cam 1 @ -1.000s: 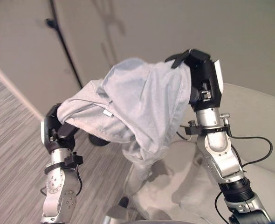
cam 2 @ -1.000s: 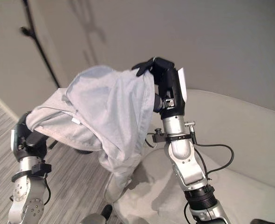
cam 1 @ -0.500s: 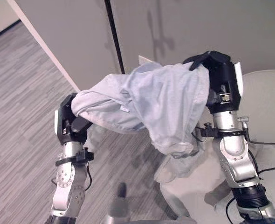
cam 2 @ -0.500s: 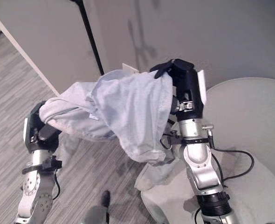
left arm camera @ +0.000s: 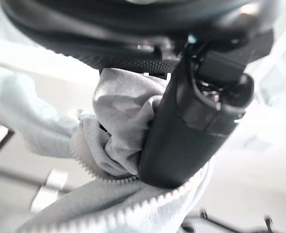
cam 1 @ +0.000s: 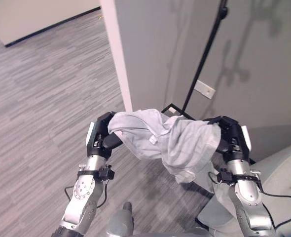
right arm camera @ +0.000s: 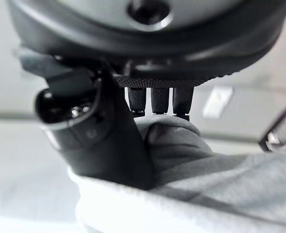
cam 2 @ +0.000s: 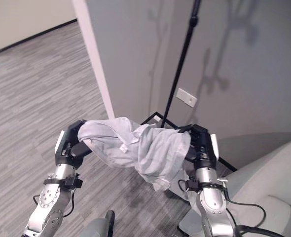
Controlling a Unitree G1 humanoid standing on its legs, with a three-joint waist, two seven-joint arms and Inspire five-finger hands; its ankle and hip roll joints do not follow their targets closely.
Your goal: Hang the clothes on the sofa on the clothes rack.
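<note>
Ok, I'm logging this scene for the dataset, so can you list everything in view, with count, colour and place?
garment: one, light grey with a zipper edge, stretched between both hands above the floor, a fold hanging below the middle.
clothes rack: one, black; thin pole rising by the wall, its base frame on the floor behind the garment.
sofa: one, pale grey, at the robot's right.
wall plate: one, white, low on the grey wall beside the pole.
floor: grey striped carpet, to the robot's left and ahead.
left hand: one, dark, fingers curled round the garment's zipper end.
right hand: one, dark, fingers and thumb pinching the garment's other end.
</note>
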